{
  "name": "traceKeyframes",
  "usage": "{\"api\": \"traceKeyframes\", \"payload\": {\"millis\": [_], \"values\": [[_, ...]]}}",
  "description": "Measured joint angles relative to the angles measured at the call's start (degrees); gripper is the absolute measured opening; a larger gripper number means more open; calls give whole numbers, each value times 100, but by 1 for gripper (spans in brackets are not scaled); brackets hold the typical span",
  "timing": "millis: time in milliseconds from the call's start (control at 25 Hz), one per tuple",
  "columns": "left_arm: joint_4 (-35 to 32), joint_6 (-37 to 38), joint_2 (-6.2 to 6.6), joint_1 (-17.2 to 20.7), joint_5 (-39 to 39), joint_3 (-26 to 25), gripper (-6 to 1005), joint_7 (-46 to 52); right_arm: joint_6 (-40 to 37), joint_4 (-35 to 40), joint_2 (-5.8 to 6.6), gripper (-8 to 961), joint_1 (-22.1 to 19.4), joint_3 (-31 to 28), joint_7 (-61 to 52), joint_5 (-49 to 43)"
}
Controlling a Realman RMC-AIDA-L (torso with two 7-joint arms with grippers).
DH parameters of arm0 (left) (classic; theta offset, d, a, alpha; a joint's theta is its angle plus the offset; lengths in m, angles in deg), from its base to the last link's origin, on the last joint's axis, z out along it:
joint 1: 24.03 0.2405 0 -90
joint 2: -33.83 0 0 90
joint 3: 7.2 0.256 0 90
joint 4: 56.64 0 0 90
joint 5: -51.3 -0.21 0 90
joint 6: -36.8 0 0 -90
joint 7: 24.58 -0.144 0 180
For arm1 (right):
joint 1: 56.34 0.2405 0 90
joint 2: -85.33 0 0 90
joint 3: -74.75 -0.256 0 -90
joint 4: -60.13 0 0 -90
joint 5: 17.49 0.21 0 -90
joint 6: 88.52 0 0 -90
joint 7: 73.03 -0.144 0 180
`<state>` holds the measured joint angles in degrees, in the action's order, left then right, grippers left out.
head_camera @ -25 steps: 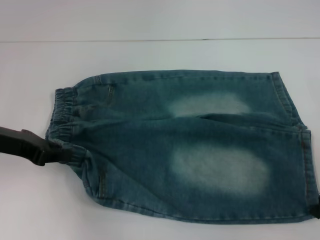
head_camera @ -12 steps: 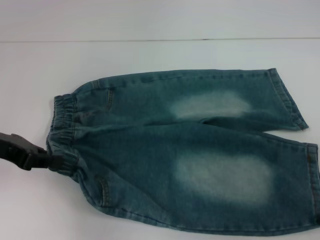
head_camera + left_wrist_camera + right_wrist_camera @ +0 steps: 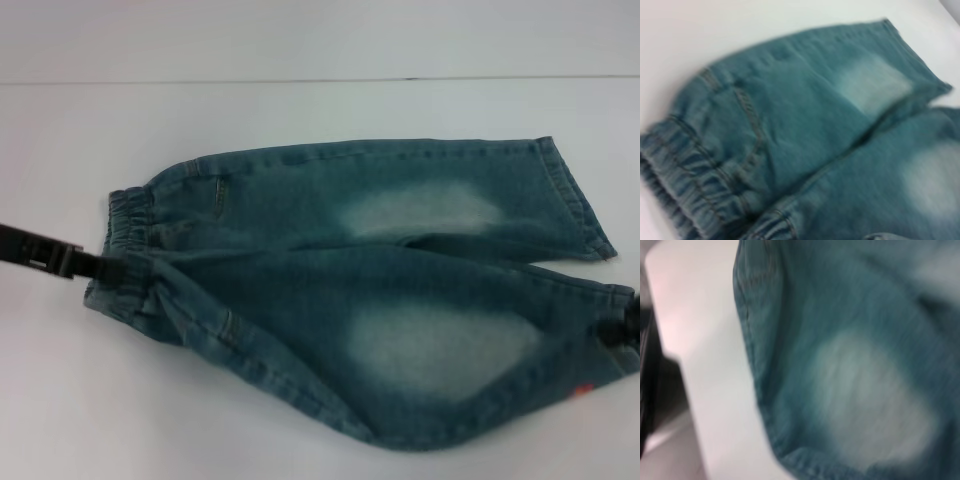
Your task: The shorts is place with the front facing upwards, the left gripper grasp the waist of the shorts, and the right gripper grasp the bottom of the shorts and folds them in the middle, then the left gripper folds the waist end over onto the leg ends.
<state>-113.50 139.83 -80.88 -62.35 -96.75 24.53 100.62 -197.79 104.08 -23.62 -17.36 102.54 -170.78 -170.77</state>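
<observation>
The blue-green denim shorts (image 3: 400, 300) lie on the white table with the gathered waist (image 3: 130, 215) at the left and the leg ends (image 3: 575, 200) at the right. My left gripper (image 3: 108, 268) is shut on the near corner of the waist and holds it off the table. At the right border of the head view, my right gripper (image 3: 630, 325) pinches the near leg's hem (image 3: 612, 298). The near half is raised and leans toward the far half. A small orange patch (image 3: 585, 390) shows on its underside. The left wrist view shows the waistband (image 3: 685, 170) and a pocket seam.
The white table (image 3: 300, 110) runs back to a pale wall along a thin line. In the right wrist view the table's edge (image 3: 690, 390) drops to a dark area (image 3: 650, 390) beside the shorts (image 3: 850, 365).
Both grippers have lifted the near edge of the shorts and carried it toward the far side. The near leg has risen off the table, and the orange patch has come into view.
</observation>
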Motion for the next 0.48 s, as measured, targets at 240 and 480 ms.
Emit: {"api": "traceKeyframes", "payload": {"millis": [240,480], "values": [[84,-480,44,-58,4,-174,90,293,936,-460,98,69,-200,-471,-6,559],[184,-856,107,-68,30,-541,93,311,1794,-941,94,76,-521,-673,182,1629]]}}
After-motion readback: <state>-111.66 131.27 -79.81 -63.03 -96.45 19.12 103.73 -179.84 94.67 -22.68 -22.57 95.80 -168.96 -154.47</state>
